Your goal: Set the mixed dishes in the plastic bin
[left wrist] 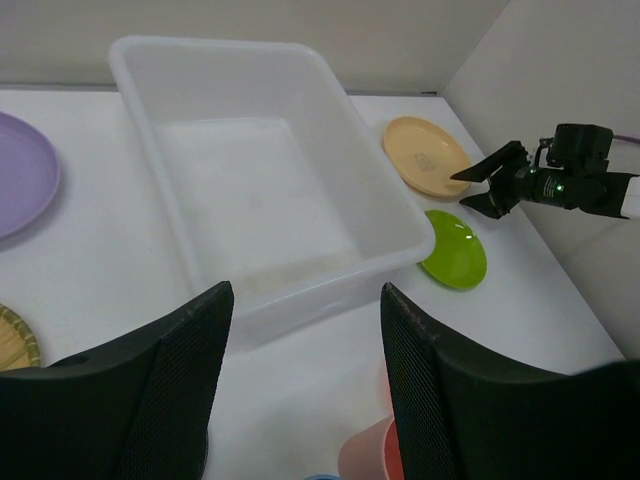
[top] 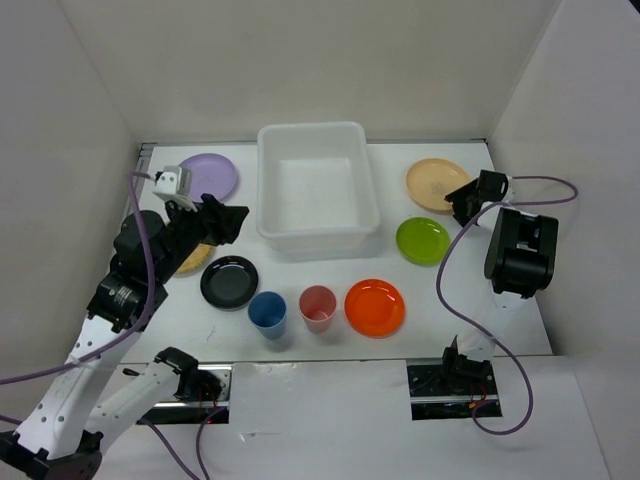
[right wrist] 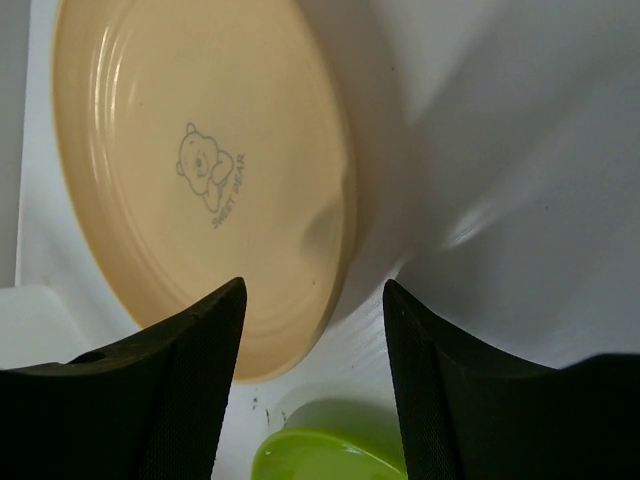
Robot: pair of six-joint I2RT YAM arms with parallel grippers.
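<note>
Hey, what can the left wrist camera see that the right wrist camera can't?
Only the left wrist view looks inside the bin, with nothing in it, and shows the lilac plate, the tan plate at its edge, the pink cup and the left hand, open. Only the right wrist view makes the bear drawing and lettering on the peach plate readable. Both show the peach plate, the lime plate and the right hand, open.

Your white table (top: 300,270) holds the bin (top: 315,240) at the back. Around it you see six plates (top: 375,307), with two cups (top: 268,312) in front.
</note>
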